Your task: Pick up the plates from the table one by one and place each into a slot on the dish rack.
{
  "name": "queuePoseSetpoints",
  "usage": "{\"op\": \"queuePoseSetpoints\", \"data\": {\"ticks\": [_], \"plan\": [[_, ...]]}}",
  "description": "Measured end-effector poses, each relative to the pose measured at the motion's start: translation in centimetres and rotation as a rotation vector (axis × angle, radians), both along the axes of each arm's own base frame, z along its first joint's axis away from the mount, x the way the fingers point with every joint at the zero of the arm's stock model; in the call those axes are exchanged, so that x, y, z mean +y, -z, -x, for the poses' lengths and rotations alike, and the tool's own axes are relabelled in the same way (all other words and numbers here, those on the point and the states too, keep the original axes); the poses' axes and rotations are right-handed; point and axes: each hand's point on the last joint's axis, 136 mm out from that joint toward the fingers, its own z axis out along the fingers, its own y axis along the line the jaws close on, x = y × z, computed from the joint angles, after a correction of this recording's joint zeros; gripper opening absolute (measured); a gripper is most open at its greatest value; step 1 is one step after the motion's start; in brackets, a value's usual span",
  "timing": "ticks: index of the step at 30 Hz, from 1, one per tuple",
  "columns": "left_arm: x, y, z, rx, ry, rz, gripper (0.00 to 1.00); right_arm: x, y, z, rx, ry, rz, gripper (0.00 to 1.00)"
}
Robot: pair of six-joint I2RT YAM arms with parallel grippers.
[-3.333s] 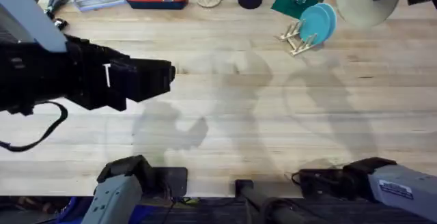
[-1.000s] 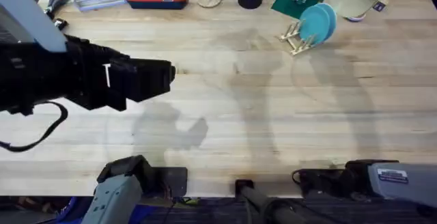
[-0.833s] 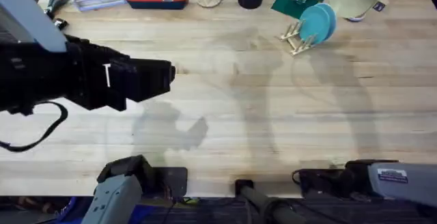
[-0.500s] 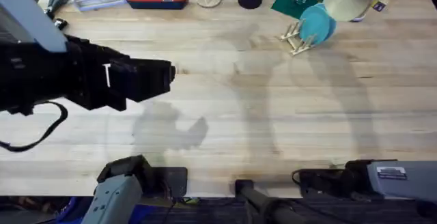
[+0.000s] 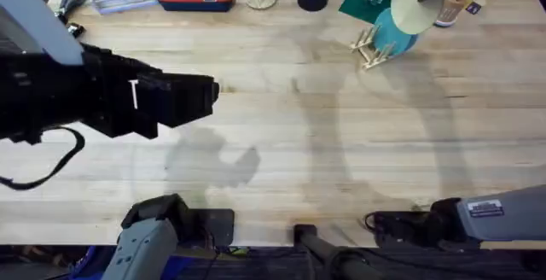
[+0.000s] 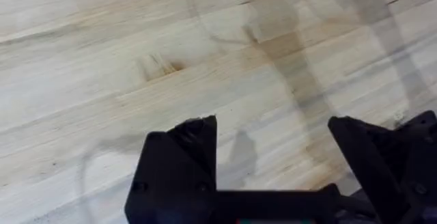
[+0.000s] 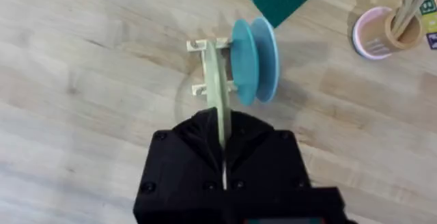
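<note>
Two teal plates (image 7: 254, 50) are already sitting in the dish rack (image 7: 213, 74); the right gripper (image 7: 223, 157) is clamping the cream plate (image 5: 415, 8) edge-on above it, not slotted yet. Left gripper (image 6: 273, 159) is hanging wide open over bare tabletop (image 5: 341, 143).

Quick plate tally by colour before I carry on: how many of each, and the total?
Teal plates: 2, both standing in the dish rack
Cream plate: 1, edge-on in the right gripper, over the rack
Total: 3 plates
</note>
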Motion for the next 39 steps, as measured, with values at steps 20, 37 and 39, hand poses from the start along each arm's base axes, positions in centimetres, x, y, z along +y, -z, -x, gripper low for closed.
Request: {"op": "queuePoseSetpoints", "data": {"ticks": [20, 37, 39], "plan": [[0.0, 0.0, 0.0, 0.000, 0.000, 0.000, 0.994, 0.0, 2.6, -2.3, 0.019, -0.048, 0.026, 0.030], [0.0, 0.0, 0.0, 0.000, 0.000, 0.000, 0.994, 0.0, 2.5, -3.5, -0.022, -0.073, 0.040, 0.029], [0.0, 0.0, 0.0, 0.000, 0.000, 0.000, 0.994, 0.0, 2.9, -3.7, -0.015, -0.073, 0.041, 0.029]]}}
